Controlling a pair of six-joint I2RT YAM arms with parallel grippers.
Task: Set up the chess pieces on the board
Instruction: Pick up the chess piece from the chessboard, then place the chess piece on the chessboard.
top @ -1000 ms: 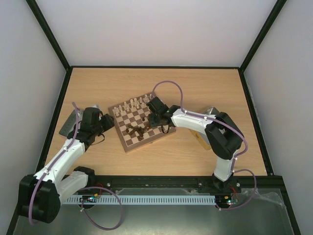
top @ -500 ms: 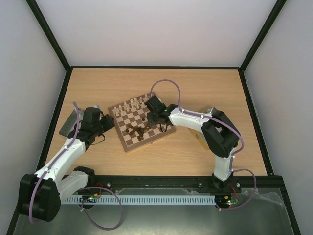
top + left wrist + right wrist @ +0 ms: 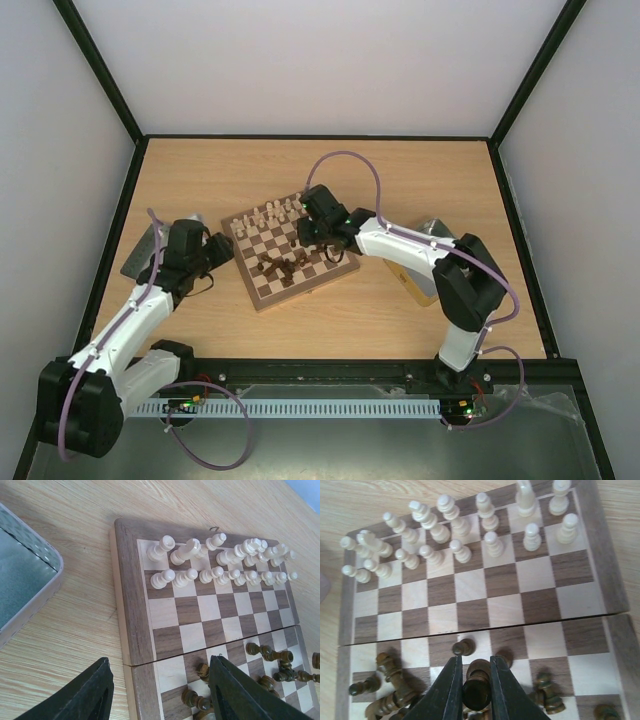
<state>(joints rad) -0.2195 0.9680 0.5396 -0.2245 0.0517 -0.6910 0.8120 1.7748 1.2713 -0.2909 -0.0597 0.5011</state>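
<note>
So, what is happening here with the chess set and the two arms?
The right gripper is shut on one dark brown wooden chess piece over the near half of the square wooden chessboard. The cream-coloured pieces already stand in two rows on the far side; the other dark brown pieces lie jumbled on the near half. The left gripper hangs open by the board's left edge, beside the silver metal tray, holding nothing.
</note>
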